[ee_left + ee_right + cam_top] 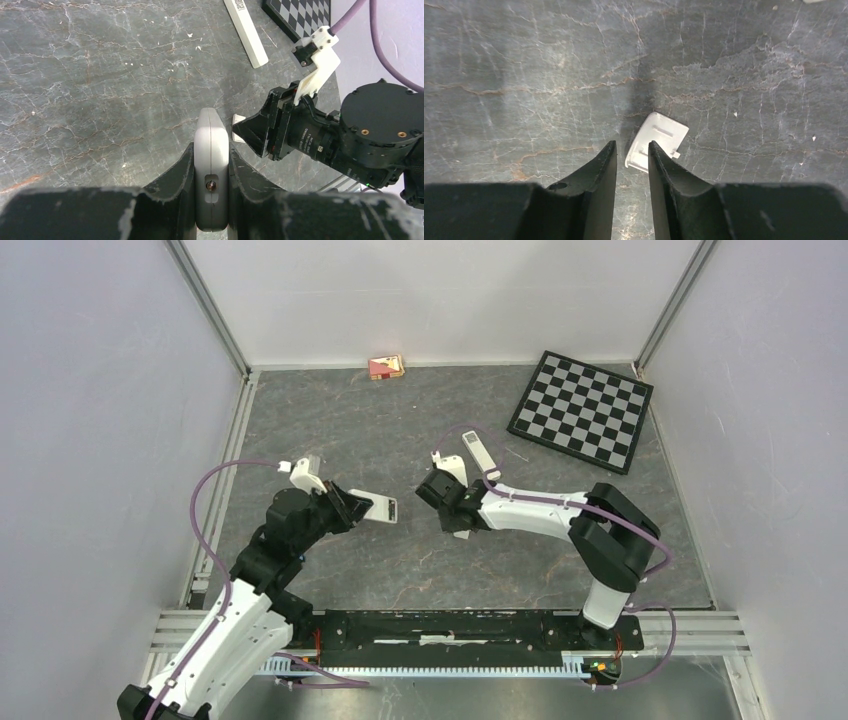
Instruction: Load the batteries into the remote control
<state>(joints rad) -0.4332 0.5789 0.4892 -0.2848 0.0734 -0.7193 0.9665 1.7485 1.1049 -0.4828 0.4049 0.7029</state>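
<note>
A: State of left claw (211, 150)?
B: Clamped on the grey remote (211, 125), held edge-on, pointing to 12 o'clock over the worktop (100, 75).
A: Surroundings?
B: The right claw (246, 133) is at 3 o'clock, tip just beside a small white piece (239, 120). A long white bar (246, 32) and a chequered board (300, 15) lie at 1 o'clock.

Top camera sits high at the near edge, looking down over the whole table (400, 430). Left wrist camera runs low along the left gripper (210, 149), and there's the right gripper (244, 132), shared with overhead. Right wrist camera faces straight down, tight on that table.
</note>
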